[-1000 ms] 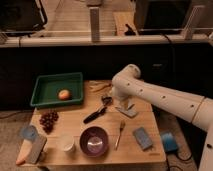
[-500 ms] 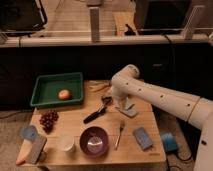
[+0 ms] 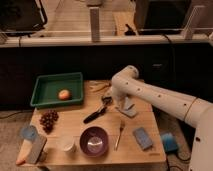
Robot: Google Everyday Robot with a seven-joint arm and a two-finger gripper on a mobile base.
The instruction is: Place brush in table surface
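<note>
The brush point(image 3: 94, 115) lies slanted on the tan wooden table surface point(image 3: 75, 126), near its middle. Its black handle runs from lower left up to the right, and its upper end is near the gripper. The bristle head is in view at that end. My gripper point(image 3: 107, 100) hangs from the white arm point(image 3: 150, 95), which reaches in from the right. It hovers near the brush's upper end, well above the table.
A green tray point(image 3: 50, 100) with an orange fruit point(image 3: 63, 94) stands at the back left. Grapes point(image 3: 48, 119), a purple bowl point(image 3: 94, 141), a white cup point(image 3: 66, 144), a silver fork point(image 3: 120, 134), a blue pad point(image 3: 142, 138) and a grey-blue piece point(image 3: 128, 108) lie around.
</note>
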